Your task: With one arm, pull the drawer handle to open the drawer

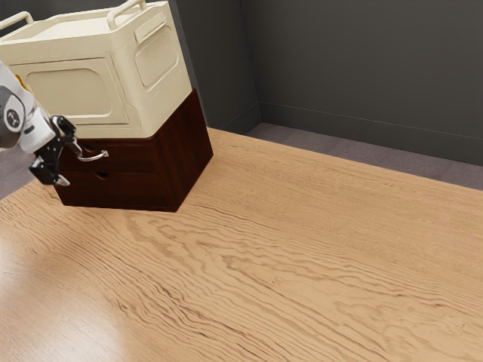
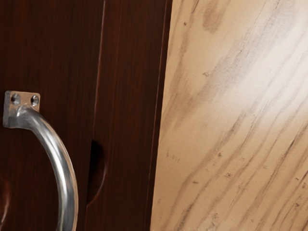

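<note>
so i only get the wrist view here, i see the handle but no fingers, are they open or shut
Observer: Open. In the exterior view the gripper has its two fingers spread well apart.
Operator: ok and is anything on top of the cabinet
Observer: Yes, a cream crate with raised grips sits on the dark cabinet.
Operator: got it, which drawer is that handle on
Observer: The handle is on the upper drawer, which the exterior view shows just under the crate.
</note>
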`<state>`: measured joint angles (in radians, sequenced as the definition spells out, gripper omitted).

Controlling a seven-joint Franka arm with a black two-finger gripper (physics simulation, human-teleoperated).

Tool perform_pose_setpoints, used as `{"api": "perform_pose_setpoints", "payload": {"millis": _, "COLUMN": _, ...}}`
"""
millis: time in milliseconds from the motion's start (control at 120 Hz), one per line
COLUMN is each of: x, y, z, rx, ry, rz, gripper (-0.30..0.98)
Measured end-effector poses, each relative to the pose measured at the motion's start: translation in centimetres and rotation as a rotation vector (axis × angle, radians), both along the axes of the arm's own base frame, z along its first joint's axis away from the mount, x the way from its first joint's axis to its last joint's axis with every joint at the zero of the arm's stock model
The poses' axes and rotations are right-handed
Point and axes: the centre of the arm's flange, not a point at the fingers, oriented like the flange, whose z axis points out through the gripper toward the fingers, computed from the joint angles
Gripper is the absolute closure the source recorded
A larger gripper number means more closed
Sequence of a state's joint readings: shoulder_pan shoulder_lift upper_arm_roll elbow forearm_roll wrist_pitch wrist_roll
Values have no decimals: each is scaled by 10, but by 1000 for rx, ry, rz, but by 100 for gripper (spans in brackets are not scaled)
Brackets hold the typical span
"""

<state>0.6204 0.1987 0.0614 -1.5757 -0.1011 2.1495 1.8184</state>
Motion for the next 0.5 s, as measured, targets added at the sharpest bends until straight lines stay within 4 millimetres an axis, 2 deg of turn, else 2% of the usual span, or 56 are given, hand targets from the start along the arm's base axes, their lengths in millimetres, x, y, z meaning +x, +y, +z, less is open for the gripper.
{"api": "perform_pose_setpoints", "payload": {"millis": 300, "x": 6, "y": 7, "z": -13, "rx": -6, "ry": 12, "rz": -1, "gripper": -1}}
{"api": "perform_pose_setpoints", "payload": {"millis": 500, "x": 5, "y": 7, "z": -13, "rx": -8, "ry": 12, "rz": -2, "gripper": -1}}
